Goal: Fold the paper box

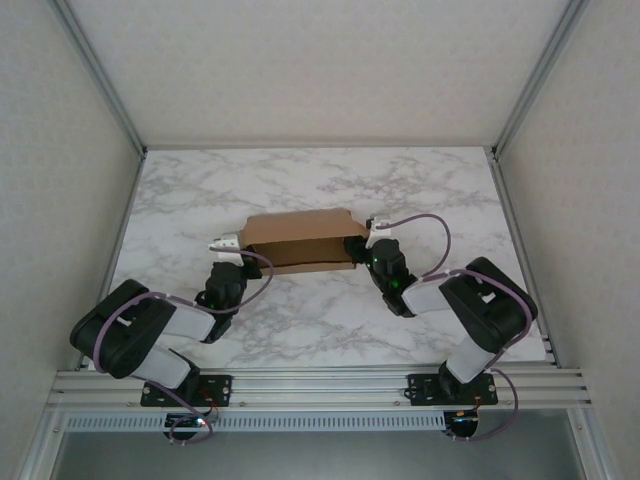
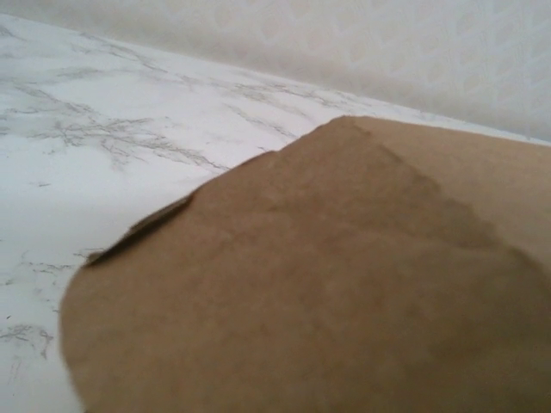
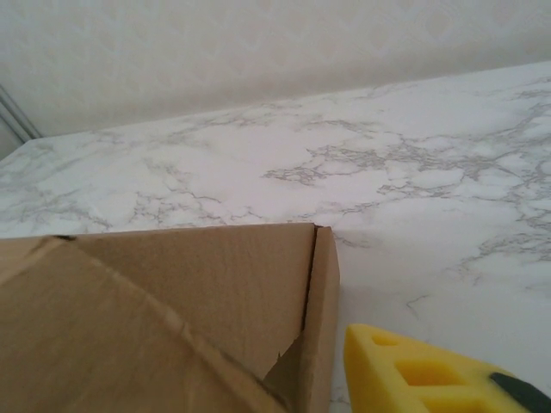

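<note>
The paper box (image 1: 300, 241) is a shallow brown cardboard box lying across the middle of the marble table. My left gripper (image 1: 228, 245) is at its left end, where a brown flap (image 2: 344, 284) lies close over the left wrist camera and hides the fingers. That gripper is shut, and I cannot tell whether cardboard is pinched in it. My right gripper (image 1: 367, 240) is at the box's right end. One yellow fingertip (image 3: 413, 370) stands just outside the right side wall (image 3: 323, 318), apart from it. The other finger is hidden behind the cardboard, and the jaws stand open.
The marble table (image 1: 300, 180) has free room behind and in front of the box. White walls and aluminium posts (image 1: 100, 75) close in the back and sides. A metal rail (image 1: 320, 385) with both arm bases runs along the near edge.
</note>
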